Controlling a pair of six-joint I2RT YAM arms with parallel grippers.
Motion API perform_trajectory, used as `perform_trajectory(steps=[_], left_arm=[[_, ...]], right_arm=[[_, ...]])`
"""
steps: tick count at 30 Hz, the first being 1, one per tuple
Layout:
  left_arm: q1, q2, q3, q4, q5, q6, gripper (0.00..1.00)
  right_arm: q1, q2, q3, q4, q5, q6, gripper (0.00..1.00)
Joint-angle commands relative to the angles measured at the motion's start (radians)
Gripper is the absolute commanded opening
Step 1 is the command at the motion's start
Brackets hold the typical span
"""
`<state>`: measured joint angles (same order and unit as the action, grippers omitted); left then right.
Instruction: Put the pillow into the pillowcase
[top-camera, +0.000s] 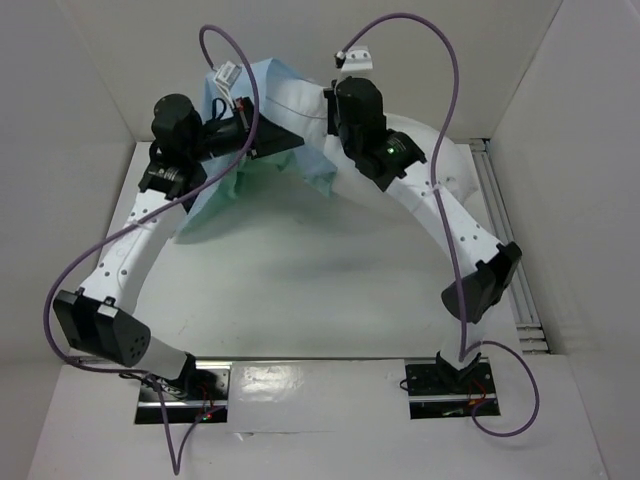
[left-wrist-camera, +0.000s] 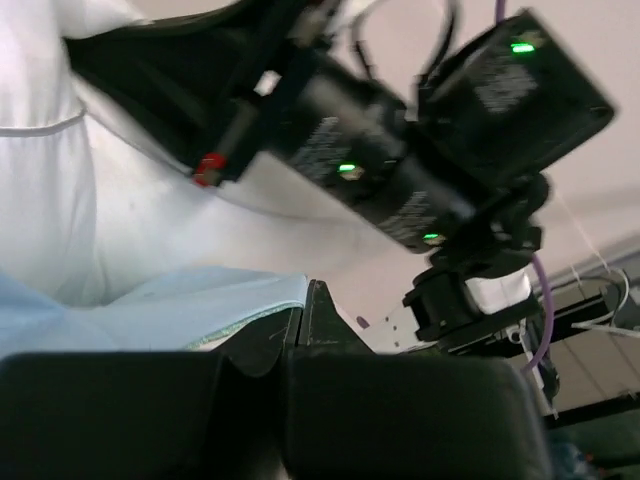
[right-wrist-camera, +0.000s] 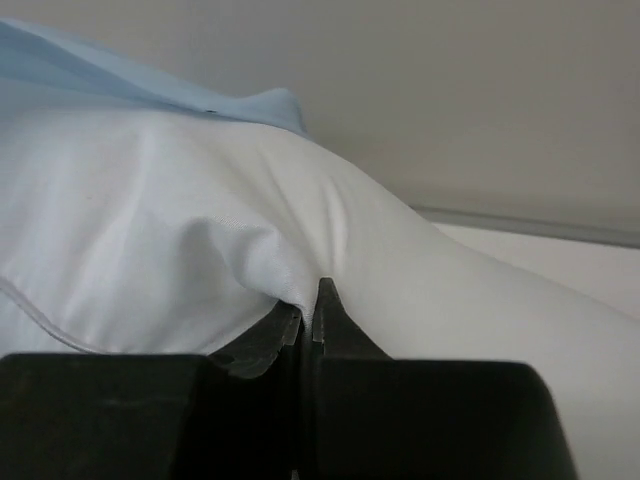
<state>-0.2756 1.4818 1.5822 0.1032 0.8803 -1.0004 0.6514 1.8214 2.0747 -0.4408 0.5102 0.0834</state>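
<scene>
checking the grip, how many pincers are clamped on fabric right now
2: the left pincer shut on the pillowcase edge, the right pincer shut on the pillow.

Near half of table (top-camera: 330, 280): bare, wide lane between left arm (top-camera: 130, 235) and right arm (top-camera: 455, 220). Far end: crowded. The pillow (top-camera: 296, 108) and pillowcase (top-camera: 222, 200) bulk near back wall (top-camera: 300, 25), and both arms converge close together above them. Purple cables (top-camera: 452, 100) loop overhead. Rail (top-camera: 508, 240) lines right edge.
</scene>
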Motion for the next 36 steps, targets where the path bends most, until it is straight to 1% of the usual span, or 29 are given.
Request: perform_trajectory(steps=[1, 2, 3, 4, 5, 6, 9, 10, 11, 12, 13, 14, 15, 16, 17, 18, 20, 22, 24, 26, 27, 28, 29, 30, 31, 32, 33, 34, 36], left_arm=[[-0.017, -0.081, -0.127, 0.22, 0.101, -0.069, 0.0], [-0.017, -0.11, -0.284, 0.234, 0.101, -0.081, 0.0], [-0.03, -0.139, -0.371, 0.249, 0.101, -0.081, 0.0], [-0.042, -0.197, -0.461, 0.268, 0.089, -0.09, 0.0], [-0.051, -0.227, -0.643, 0.315, 0.089, -0.11, 0.0], [-0.08, -0.25, -0.728, 0.329, 0.074, -0.11, 0.0], [-0.128, -0.322, -0.98, 0.304, 0.049, -0.122, 0.0], [-0.137, -0.334, -1.017, 0.285, 0.049, -0.112, 0.02], [-0.137, -0.359, -1.043, 0.256, 0.049, -0.103, 0.22], [-0.137, -0.37, -1.054, 0.207, 0.049, -0.054, 0.37], [-0.137, -0.383, -1.03, 0.053, 0.039, -0.019, 0.58], [-0.137, -0.412, -0.957, -0.039, -0.002, 0.065, 0.83], [-0.137, -0.425, -0.909, -0.141, -0.036, 0.112, 0.87], [-0.137, -0.434, -0.859, -0.242, -0.067, 0.149, 0.88], [-0.137, -0.434, -0.81, -0.404, -0.096, 0.189, 0.88], [-0.137, -0.457, -0.713, -0.472, -0.151, 0.263, 0.88], [-0.128, -0.468, -0.586, -0.636, -0.251, 0.369, 0.66], [-0.119, -0.468, -0.515, -0.73, -0.323, 0.422, 0.0], [-0.11, -0.468, -0.454, -0.819, -0.401, 0.48, 0.0], [-0.096, -0.457, -0.442, -0.846, -0.432, 0.506, 0.0], [-0.096, -0.448, -0.432, -0.856, -0.455, 0.506, 0.07], [-0.086, -0.448, -0.421, -0.869, -0.534, 0.487, 0.23], [-0.086, -0.439, -0.41, -0.869, -0.614, 0.459, 0.59], [-0.086, -0.439, -0.41, -0.869, -0.615, 0.459, 0.73], [-0.086, -0.439, -0.39, -0.869, -0.723, 0.416, 0.81], [-0.086, -0.439, -0.38, -0.869, -0.777, 0.405, 0.9], [-0.086, -0.427, -0.38, -0.869, -0.846, 0.387, 0.94], [-0.096, -0.426, -0.367, -0.869, -0.988, 0.346, 0.94], [-0.096, -0.414, -0.367, -0.869, -1.087, 0.345, 0.94]], right_arm=[[0.105, -0.148, -0.045, 0.198, 0.105, -0.05, 0.0], [0.129, -0.164, -0.11, 0.198, 0.087, -0.015, 0.0], [0.146, -0.183, -0.261, 0.215, 0.073, 0.008, 0.0], [0.165, -0.209, -0.333, 0.226, 0.048, 0.041, 0.0], [0.197, -0.209, -0.4, 0.226, 0.027, 0.102, 0.0], [0.217, -0.218, -0.526, 0.226, 0.01, 0.131, 0.0], [0.244, -0.208, -0.686, 0.226, -0.051, 0.257, 0.0], [0.244, -0.208, -0.765, 0.226, -0.08, 0.285, 0.0], [0.244, -0.224, -0.797, 0.241, -0.096, 0.306, 0.0], [0.244, -0.238, -0.823, 0.255, -0.11, 0.34, 0.0], [0.244, -0.261, -0.856, 0.283, -0.155, 0.349, 0.0], [0.244, -0.261, -0.857, 0.283, -0.17, 0.349, 0.0], [0.244, -0.272, -0.857, 0.283, -0.17, 0.36, 0.0], [0.244, -0.272, -0.857, 0.283, -0.179, 0.36, 0.0], [0.244, -0.272, -0.857, 0.274, -0.188, 0.36, 0.0], [0.244, -0.272, -0.857, 0.274, -0.188, 0.371, 0.0], [0.244, -0.272, -0.857, 0.261, -0.229, 0.38, 0.0], [0.244, -0.272, -0.866, 0.261, -0.263, 0.389, 0.0], [0.244, -0.272, -0.866, 0.261, -0.275, 0.4, 0.0], [0.244, -0.272, -0.855, 0.241, -0.285, 0.4, 0.0], [0.244, -0.272, -0.841, 0.241, -0.285, 0.385, 0.0], [0.244, -0.263, -0.82, 0.208, -0.294, 0.385, 0.0], [0.244, -0.263, -0.809, 0.192, -0.285, 0.369, 0.11], [0.244, -0.263, -0.798, 0.177, -0.285, 0.369, 0.21], [0.255, -0.263, -0.777, 0.159, -0.285, 0.369, 0.34], [0.264, -0.263, -0.768, 0.125, -0.27, 0.36, 0.48], [0.264, -0.263, -0.768, 0.107, -0.253, 0.36, 0.63], [0.264, -0.28, -0.754, 0.088, -0.24, 0.36, 0.69], [0.264, -0.322, -0.743, 0.03, -0.185, 0.372, 0.78]])
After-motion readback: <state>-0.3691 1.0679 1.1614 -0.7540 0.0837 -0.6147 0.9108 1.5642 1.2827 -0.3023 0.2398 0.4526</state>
